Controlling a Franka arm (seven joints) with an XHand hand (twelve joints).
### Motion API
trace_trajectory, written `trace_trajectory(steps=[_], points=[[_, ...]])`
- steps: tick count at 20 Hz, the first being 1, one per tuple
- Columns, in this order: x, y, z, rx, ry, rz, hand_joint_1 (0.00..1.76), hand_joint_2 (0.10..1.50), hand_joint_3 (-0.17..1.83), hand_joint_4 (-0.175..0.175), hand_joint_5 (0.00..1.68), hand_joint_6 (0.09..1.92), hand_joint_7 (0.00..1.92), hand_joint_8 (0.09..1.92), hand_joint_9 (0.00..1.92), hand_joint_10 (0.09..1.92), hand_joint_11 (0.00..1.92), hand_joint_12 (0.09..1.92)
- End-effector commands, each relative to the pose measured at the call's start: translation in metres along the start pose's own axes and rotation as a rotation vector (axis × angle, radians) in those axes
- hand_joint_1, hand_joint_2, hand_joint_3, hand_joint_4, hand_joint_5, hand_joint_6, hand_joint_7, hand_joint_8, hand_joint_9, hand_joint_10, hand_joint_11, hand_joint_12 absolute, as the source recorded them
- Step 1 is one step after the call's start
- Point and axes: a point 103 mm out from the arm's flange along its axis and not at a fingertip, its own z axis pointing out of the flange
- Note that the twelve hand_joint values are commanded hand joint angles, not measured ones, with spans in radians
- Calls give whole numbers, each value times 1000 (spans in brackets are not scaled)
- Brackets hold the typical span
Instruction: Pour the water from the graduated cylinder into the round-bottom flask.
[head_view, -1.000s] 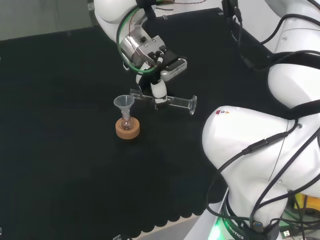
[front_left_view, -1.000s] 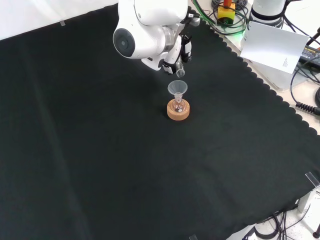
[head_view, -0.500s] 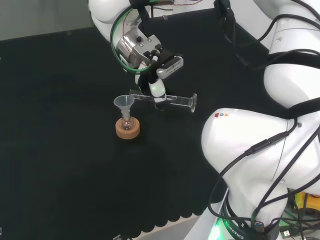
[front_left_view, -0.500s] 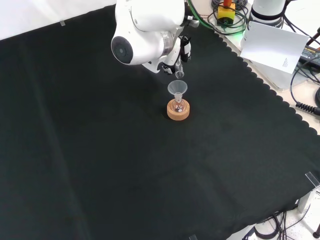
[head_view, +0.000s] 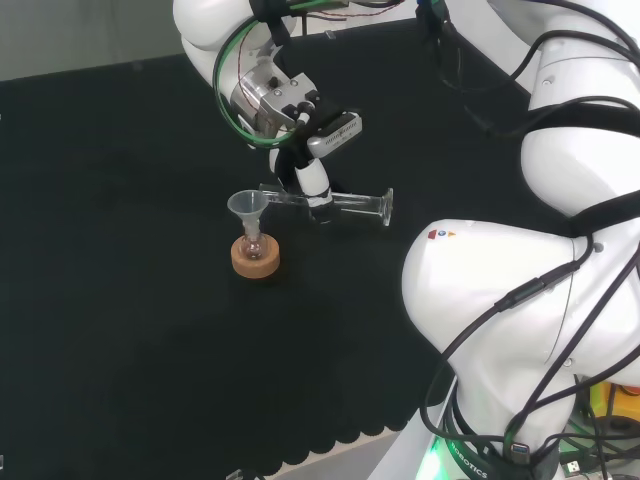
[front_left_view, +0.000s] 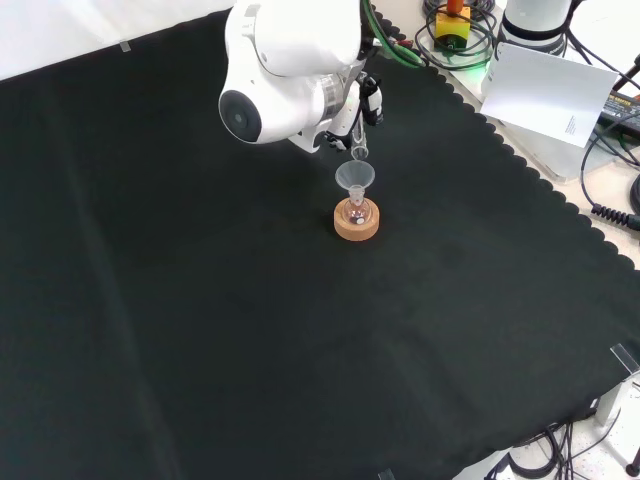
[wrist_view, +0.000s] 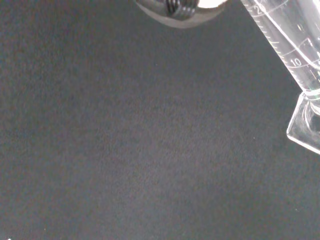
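Black cloth bench (head_view: 120, 330) | black-and-white hand (head_view: 312, 180), fingers curled round clear graduated cylinder (head_view: 345, 203) lying near-horizontal | mouth over clear funnel (head_view: 247, 206) in round-bottom flask (head_view: 254, 243) on cork ring (head_view: 255, 258)

On the tabletop (head_view: 120, 300) stands one round-bottom flask (head_view: 254, 243), resting in one cork ring stand (head_view: 255, 257). One clear funnel (head_view: 247, 206) sits in the flask's neck. One graduated cylinder (head_view: 345, 202) is carried above the cloth, lying nearly level, and one hand (head_view: 312, 178) grips it. That makes four pieces of ware in all, counting the stand.
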Motion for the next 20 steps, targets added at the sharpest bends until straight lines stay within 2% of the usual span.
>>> trace_trajectory(steps=[1,20], points=[[0,-1,-1,8,3,9,1385,1086,0,-175,974,985,878,1072,1160,836,1135,848],[4,-2,-11,44,-5,18,1385,1087,0,-175,971,990,876,1075,1156,844,1136,843]])
